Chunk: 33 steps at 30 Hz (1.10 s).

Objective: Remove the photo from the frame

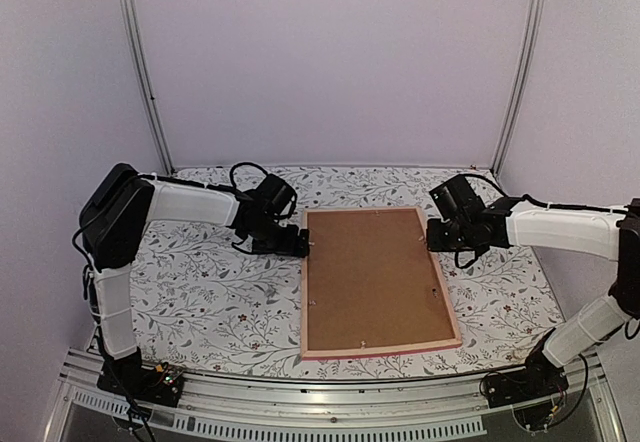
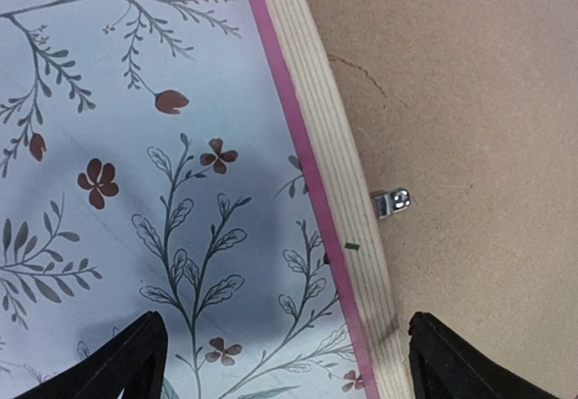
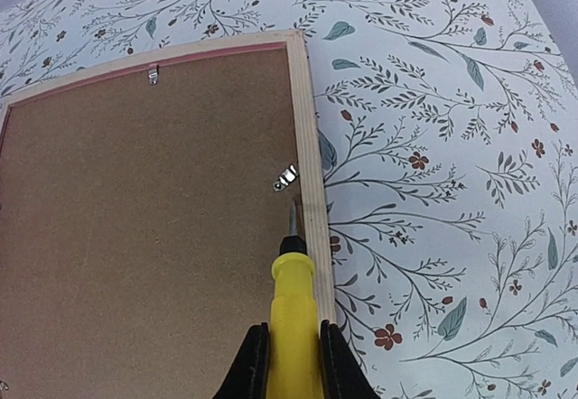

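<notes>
From above, the pink-edged frame [image 1: 378, 351] lies face down near the middle of the flower-patterned table [image 1: 210, 292], with its brown backing board [image 1: 372, 277] facing up. The left end effector [image 1: 300, 242] sits at the far part of the frame's left edge. The right end effector [image 1: 432, 235] is at the far part of the right edge. In the left wrist view, the left end effector's dark fingers [image 2: 117, 363] stand wide apart and hold nothing. One is over the table and the other over the board, straddling the frame's pale wooden rail, and a small metal clip [image 2: 393, 203] sits just inside that rail. In the right wrist view, the right end effector is clamped on a yellow-handled screwdriver [image 3: 293, 318]. The screwdriver's tip is just below another metal clip by the right rail.
</notes>
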Motion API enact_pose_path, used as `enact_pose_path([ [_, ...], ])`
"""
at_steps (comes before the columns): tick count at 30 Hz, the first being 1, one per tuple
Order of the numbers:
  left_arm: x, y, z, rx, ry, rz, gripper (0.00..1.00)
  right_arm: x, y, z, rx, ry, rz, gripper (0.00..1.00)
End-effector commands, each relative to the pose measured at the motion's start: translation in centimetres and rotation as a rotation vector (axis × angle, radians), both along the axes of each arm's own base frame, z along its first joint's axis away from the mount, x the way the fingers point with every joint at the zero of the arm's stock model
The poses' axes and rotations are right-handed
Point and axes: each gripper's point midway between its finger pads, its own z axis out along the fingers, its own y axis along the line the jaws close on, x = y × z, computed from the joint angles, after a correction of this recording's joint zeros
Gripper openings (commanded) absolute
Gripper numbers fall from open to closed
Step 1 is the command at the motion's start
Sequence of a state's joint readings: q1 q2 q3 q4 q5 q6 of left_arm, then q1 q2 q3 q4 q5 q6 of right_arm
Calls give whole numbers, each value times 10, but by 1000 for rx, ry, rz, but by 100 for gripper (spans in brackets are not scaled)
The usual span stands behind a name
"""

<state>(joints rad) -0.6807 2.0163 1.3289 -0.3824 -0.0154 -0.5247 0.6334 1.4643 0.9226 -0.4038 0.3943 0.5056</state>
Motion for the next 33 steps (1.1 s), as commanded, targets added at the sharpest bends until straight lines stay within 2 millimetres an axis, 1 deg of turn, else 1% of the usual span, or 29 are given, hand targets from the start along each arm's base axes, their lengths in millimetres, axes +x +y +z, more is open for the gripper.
enact_pose_path([
  [1, 0, -3, -1, 10, -2, -8, 95, 6, -8, -13, -44, -2, -45, 0],
  [6, 1, -4, 0, 12, -4, -10, 94, 14, 2, -20, -34, 3, -25, 0],
  [10, 2, -5, 0, 13, -3, -14, 94, 20, 11, -19, -17, 5, -5, 0],
  [19, 3, -6, 0, 11, -3, -18, 94, 26, 28, -8, 42, -6, 50, 0],
  [24, 3, -7, -1, 10, 0, -19, 94, 23, 39, -2, 77, -5, 91, 0],
  [26, 4, -8, 0, 8, -2, -19, 94, 21, 39, -3, 69, -5, 91, 0],
  [30, 4, -8, 1, 8, -2, -19, 94, 18, 27, -5, 32, -1, 49, 0],
  [33, 5, -9, 1, 9, -1, -18, 94, 20, 26, 1, 31, -17, 41, 0],
])
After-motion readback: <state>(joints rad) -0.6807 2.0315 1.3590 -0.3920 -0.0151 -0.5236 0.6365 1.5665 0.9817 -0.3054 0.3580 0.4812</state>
